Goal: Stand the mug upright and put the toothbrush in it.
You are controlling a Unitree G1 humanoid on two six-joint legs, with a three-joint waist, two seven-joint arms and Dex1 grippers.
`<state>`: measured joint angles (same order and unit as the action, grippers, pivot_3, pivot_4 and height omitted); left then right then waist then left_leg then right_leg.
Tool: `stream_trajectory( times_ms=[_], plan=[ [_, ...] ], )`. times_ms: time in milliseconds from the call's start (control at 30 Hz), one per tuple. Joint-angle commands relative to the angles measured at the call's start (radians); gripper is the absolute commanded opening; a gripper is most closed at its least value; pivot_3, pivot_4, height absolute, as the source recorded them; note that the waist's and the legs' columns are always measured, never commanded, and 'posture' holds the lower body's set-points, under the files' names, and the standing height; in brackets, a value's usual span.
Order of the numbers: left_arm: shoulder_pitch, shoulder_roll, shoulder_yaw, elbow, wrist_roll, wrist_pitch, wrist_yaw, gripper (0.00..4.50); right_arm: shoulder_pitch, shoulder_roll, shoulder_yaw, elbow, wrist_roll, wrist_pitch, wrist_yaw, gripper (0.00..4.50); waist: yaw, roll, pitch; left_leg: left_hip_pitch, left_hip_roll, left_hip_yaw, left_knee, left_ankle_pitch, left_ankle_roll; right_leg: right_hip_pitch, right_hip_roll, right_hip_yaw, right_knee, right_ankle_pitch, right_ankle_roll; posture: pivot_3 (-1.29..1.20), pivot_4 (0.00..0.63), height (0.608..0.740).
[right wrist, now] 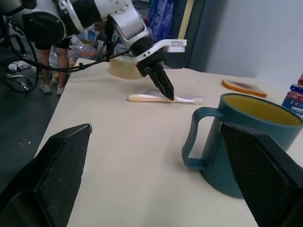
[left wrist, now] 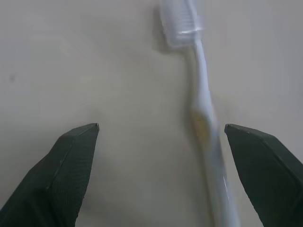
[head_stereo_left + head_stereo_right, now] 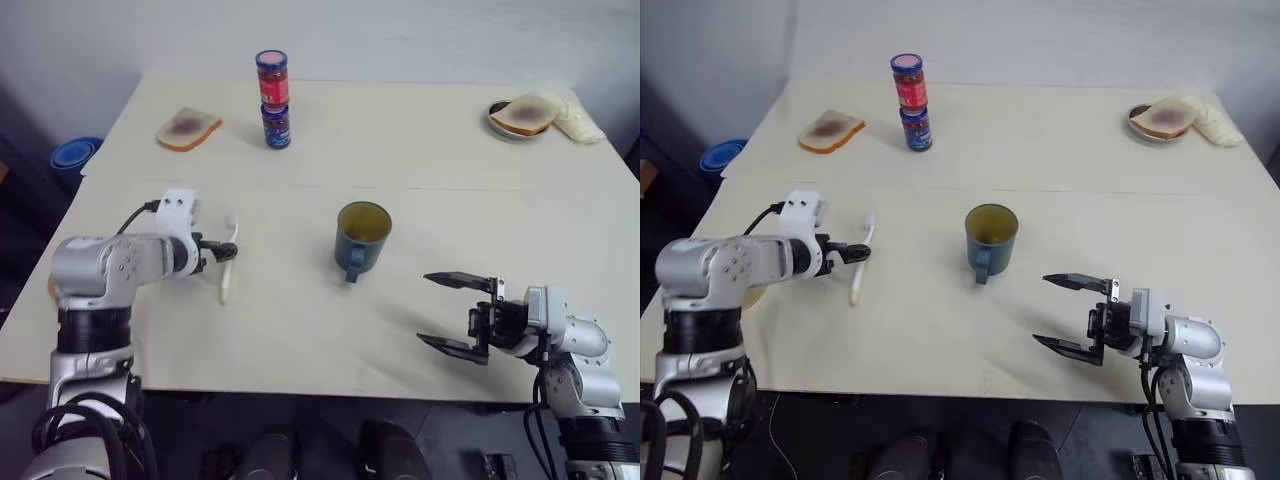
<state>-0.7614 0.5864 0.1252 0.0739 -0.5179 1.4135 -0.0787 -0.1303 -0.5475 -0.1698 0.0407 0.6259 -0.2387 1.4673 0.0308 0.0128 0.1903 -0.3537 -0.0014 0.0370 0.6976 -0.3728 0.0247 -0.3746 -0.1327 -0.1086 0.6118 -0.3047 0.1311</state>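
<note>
One upright dark teal-blue cylindrical mug [image 3: 361, 238], one slim white plastic toothbrush [image 3: 229, 262] lying left; two grippers, left gripper [image 3: 222, 250] and right gripper [image 3: 456, 312], jaws spread.

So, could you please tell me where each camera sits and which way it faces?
Head views: forward and down over the table, both arms, the upright mug.
Left wrist view: along the open left gripper, down at the toothbrush.
Right wrist view: along the open right gripper, across the table at the mug, toothbrush and left gripper.
Shared: all show the toothbrush.
</note>
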Motion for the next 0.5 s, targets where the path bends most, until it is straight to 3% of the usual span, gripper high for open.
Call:
stream_trajectory(
  times_ms=[33,133,300,500],
  plan=[
    [-0.028,0.004,-0.131,0.108,0.037,-0.017,-0.107,4.5,0.026,0.004,-0.022,-0.038,0.022,-0.014,-0.009,4.48,0.003,0.0,0.0,0.0,0.0,0.0,0.0,0.0,0.0,0.0,-0.001,0.0,0.0,0.0,0.0,0.0,0.15,0.74],
    [-0.041,0.036,-0.231,0.15,0.054,-0.03,-0.218,3.96,0.033,0.007,-0.027,-0.036,0.023,-0.021,-0.014,4.5,0.001,0.003,-0.002,0.001,-0.001,0.0,0.0,0.0,0.0,0.001,-0.001,0.001,0.0,0.0,0.001,0.0,0.15,0.74],
    [-0.047,0.057,-0.288,0.183,0.099,-0.093,-0.317,2.57,0.051,0.0,-0.042,-0.027,0.025,-0.034,-0.01,4.5,0.0,0.006,-0.003,0.001,-0.001,0.001,0.0,0.0,0.0,0.001,-0.001,0.001,0.0,0.0,0.001,0.0,0.15,0.74],
    [0.009,0.056,-0.187,0.138,0.095,-0.216,-0.402,0.76,0.083,-0.015,-0.067,-0.062,0.023,-0.025,-0.043,4.5,0.0,0.006,-0.003,0.001,-0.001,0.001,0.0,0.0,0.001,0.001,-0.001,0.001,0.0,0.0,0.001,0.0,0.15,0.74]
  ],
)
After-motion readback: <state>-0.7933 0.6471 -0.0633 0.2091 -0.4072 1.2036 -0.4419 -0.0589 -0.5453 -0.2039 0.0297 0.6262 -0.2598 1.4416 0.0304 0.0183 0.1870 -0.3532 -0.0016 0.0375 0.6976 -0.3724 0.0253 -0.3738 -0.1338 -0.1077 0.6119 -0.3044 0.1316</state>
